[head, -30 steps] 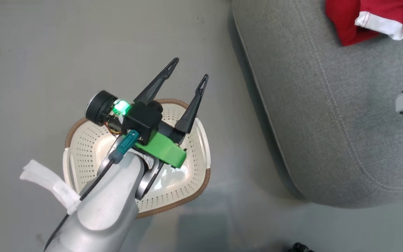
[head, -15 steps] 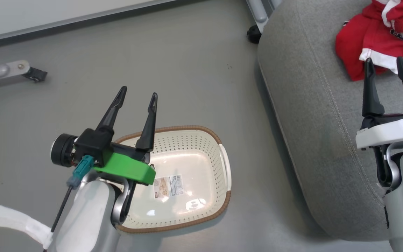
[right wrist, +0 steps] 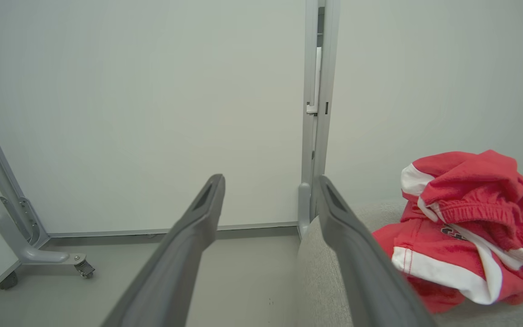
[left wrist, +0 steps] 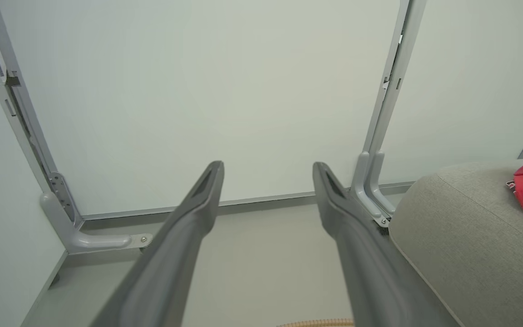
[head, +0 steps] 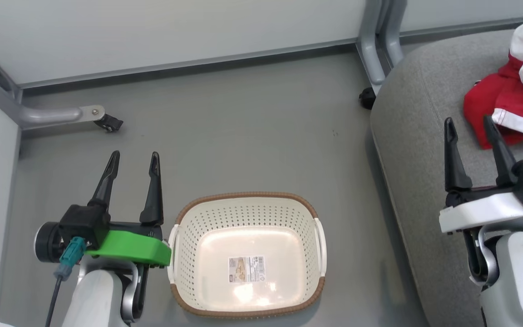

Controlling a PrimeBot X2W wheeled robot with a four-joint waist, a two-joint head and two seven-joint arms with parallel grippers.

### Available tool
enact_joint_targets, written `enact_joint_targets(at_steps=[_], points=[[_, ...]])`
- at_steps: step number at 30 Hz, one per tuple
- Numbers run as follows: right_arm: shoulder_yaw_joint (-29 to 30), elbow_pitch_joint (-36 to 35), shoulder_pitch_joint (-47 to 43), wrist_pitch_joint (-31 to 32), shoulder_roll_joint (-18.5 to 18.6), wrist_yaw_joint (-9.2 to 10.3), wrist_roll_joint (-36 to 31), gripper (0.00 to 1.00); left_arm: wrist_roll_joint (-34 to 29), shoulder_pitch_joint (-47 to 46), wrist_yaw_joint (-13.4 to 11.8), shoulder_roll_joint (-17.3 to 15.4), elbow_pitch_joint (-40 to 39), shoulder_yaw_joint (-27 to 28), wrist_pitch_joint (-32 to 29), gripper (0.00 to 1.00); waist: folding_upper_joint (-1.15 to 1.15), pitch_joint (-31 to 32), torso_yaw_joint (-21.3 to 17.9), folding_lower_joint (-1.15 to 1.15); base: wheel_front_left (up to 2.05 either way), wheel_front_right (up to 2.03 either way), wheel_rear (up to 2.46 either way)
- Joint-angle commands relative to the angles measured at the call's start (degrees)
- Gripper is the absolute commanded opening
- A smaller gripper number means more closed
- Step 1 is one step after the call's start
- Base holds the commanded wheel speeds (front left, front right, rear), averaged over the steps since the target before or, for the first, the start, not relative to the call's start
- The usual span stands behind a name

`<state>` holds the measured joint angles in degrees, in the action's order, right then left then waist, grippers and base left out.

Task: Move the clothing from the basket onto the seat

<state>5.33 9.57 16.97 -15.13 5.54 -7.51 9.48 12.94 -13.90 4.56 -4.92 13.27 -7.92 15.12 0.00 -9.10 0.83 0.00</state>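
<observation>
Crumpled red white-striped fabric sports clothing is up on the big grey fabric-upholstered seat

Room's pretty plain: smooth grey floor, pale flat wall panels, and grey metal frame legs with a small black caster at 10 o'clock. The cream-white perforated plastic basket with the brown woven-look rim sits on the floor at 6 o'clock, barcode sticker showing on its bottom. The seat takes up 3 to 5 o'clock and runs off the frame. The clothing's at 2 o'clock, cut off by the edge, and its dark lettering is folded in, so I can't read it. The left end effector at 9 o'clock and the right end effector over the seat at 3 o'clock both have fingers spread wide, gripping nothing.
</observation>
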Motion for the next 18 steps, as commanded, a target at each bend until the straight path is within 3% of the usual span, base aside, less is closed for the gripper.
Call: enact_joint_targets(at_steps=[1, 18], points=[[0.01, -0.57, -1.83, -0.02, -0.29, 0.04, -0.59, 1.00, -0.80, 1.56, 0.45, 0.26, -0.26, 0.51, 0.04, 1.00, 0.00, 2.70, 2.22, 0.00, 0.00, 0.00, 0.00], [-0.30, -3.02, -12.63, -0.02, -2.59, 0.04, 0.65, 1.00, -2.61, 6.11, 1.97, 1.62, -0.18, 1.58, 0.04, 1.00, 0.00, 7.13, 3.02, 0.00, 0.00, 0.00, 0.00]])
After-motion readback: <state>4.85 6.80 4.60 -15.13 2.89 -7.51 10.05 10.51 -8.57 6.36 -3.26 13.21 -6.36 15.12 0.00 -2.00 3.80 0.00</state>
